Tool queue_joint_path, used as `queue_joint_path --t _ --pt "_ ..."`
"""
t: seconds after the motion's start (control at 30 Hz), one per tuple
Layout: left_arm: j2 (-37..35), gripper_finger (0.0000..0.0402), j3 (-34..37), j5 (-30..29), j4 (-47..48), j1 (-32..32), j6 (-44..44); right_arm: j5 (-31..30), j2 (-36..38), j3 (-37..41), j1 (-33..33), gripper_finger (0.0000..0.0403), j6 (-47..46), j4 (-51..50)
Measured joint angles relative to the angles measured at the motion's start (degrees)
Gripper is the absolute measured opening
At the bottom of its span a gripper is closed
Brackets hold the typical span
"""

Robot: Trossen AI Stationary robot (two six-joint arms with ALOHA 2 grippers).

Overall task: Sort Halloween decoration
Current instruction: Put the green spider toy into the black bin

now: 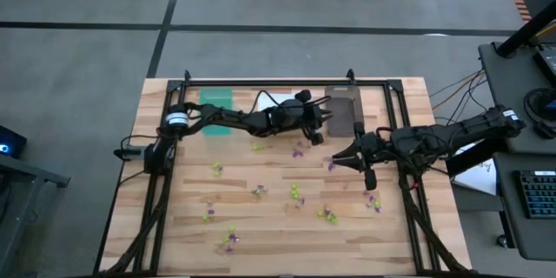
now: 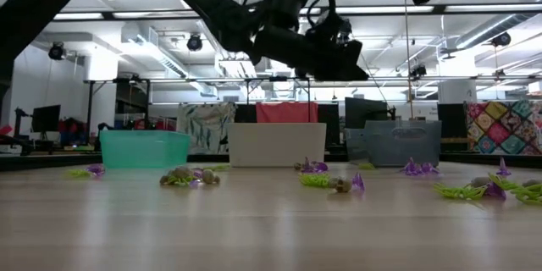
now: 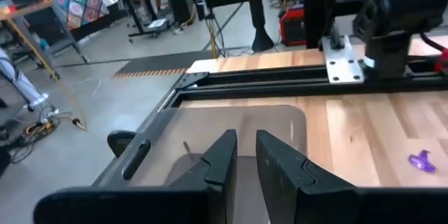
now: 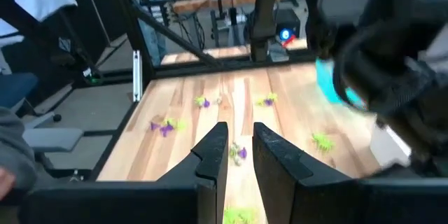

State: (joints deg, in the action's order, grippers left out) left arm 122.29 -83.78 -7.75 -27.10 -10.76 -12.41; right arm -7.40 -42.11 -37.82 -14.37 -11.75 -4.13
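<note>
Small purple, lime-green and pale Halloween trinkets [image 1: 295, 193] lie scattered over the wooden table. My left gripper [image 3: 245, 150] hangs over the dark brown bin [image 1: 343, 115] at the far edge. Its fingers stand almost together, and I see nothing between them. My right gripper [image 4: 238, 136] hovers level above the table's right middle [image 1: 339, 158], pointing left, slightly open and empty. A teal bin [image 1: 217, 102] and a white bin [image 2: 277, 144] stand left of the brown one. My left gripper shows no thing between its fingers; I cannot tell whether it holds anything. My right gripper's view shows a pale-and-purple trinket [image 4: 239, 154] between its two fingers, beyond their tips. The fingers lie level, coming from the table's right side. The trinket lies on the table.
A black metal frame [image 1: 261, 82] runs along the table's far and side edges. One purple trinket [image 3: 420, 159] lies near the brown bin. More trinkets sit at the near left [image 1: 230, 241] and near right [image 1: 373, 200]. A desk with a keyboard [image 1: 537, 193] stands to the right.
</note>
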Motion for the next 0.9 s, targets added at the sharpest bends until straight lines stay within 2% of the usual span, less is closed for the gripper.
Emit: queue_joint_path --t 0.17,0.37,0.5,0.77,0.9 --pt "-2.26 0.0038 1.36 0.15 2.02 0.17 -0.53 -0.88 -0.58 0.0 0.0 0.0056 -2.69 -0.46" --pt "-7.44 0.0038 5.07 0.99 4.24 0.63 -0.36 -11.4 -2.42 0.0 0.11 0.0056 -11.3 -5.38" --pt "-14.15 0.0038 11.35 1.01 4.11 0.61 0.65 -14.71 -4.32 0.0 0.43 0.0056 -17.01 -8.47" --pt "-29.97 0.0038 24.85 0.96 3.27 2.17 6.31 -15.17 -10.27 0.0 5.71 0.0056 -23.59 -9.4" --pt "-36.37 0.0038 29.8 0.94 2.73 3.61 7.59 -14.87 -14.47 0.0 8.88 0.0056 -32.48 -9.37"
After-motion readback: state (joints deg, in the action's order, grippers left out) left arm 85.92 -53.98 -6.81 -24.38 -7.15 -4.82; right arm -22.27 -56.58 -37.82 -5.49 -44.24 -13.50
